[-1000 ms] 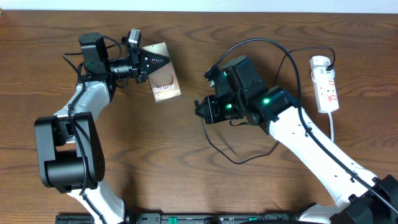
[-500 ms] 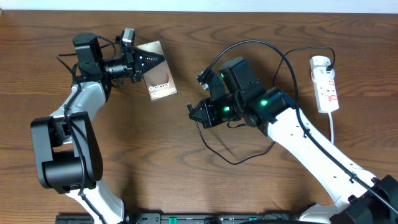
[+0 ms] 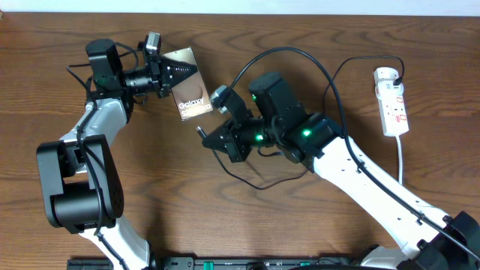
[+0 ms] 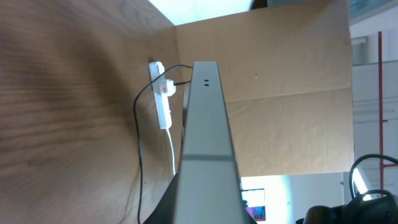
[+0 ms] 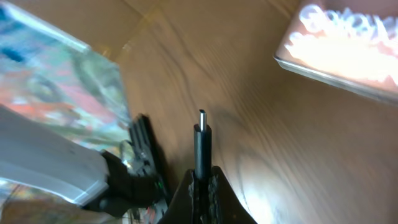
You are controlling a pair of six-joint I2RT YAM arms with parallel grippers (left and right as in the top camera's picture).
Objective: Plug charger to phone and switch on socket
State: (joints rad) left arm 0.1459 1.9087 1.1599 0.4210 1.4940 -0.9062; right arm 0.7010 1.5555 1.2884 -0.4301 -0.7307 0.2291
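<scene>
Overhead, my left gripper is clamped on one short end of the phone, whose bronze face with its white lettering looks upward; I cannot tell whether the phone touches the counter. My right gripper is closed on the charger just behind its connector tip, which points at the free end of the phone, near it but with a gap between. From the right wrist view the tip stands straight out from my closed fingers, with the phone a bright blur up to the right. The black cable runs beneath my right arm to the socket, which lies well apart by the right edge, its white cord trailing toward me
</scene>
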